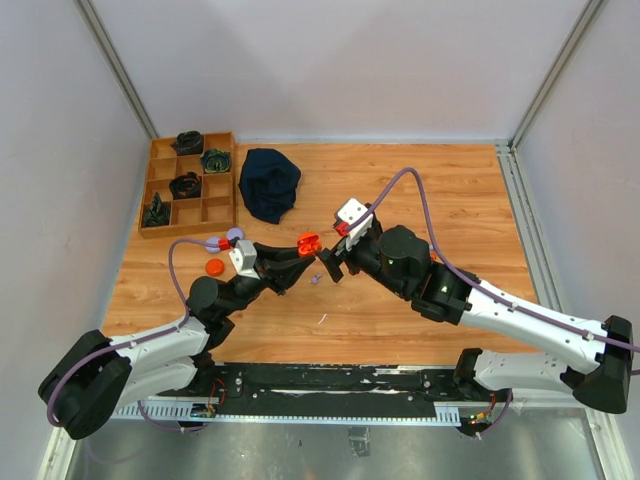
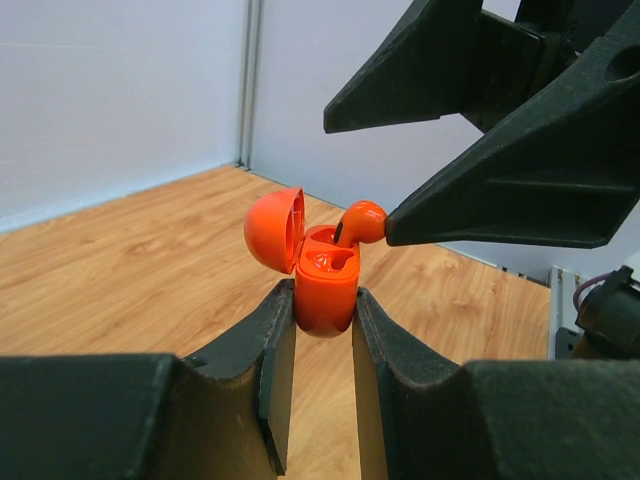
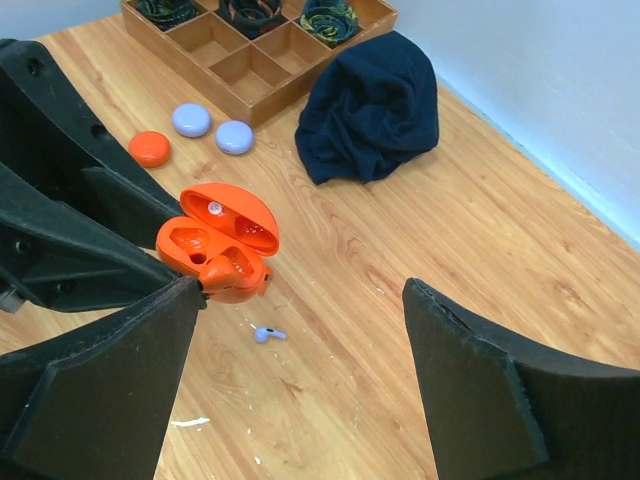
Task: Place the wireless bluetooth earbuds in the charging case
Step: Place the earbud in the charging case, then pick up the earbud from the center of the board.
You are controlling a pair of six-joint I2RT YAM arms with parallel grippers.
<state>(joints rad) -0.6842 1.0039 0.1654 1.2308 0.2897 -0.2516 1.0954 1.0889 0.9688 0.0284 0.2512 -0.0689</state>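
The left gripper (image 2: 323, 318) was closed on the orange charging case (image 2: 326, 290). Its two fingers clamped the lower body from either side and held the case clear of the wooden tabletop (image 1: 440, 200). The case lid (image 2: 275, 229) stood hinged open, to the left of the fingers in the left wrist view.

An orange earbud (image 2: 361, 222) sat partly in a socket of the case. Its rounded head projected above the rim and touched the tip of one finger (image 2: 500, 190) of the right gripper (image 3: 300, 290). The right gripper's jaws were spread wide and gripped nothing. The case lay at the tip of the finger on the left side of the right wrist view.

A lavender earbud (image 3: 266, 333) lay on the tabletop, between the right gripper's fingers and just short of the case.

Beyond the left gripper lay one orange disc (image 3: 150, 148) and two lavender discs (image 3: 191, 119), near a wooden compartment tray (image 3: 280, 92). A dark blue cloth (image 3: 370, 105) lay bunched ahead of the right gripper, just beside the tray.
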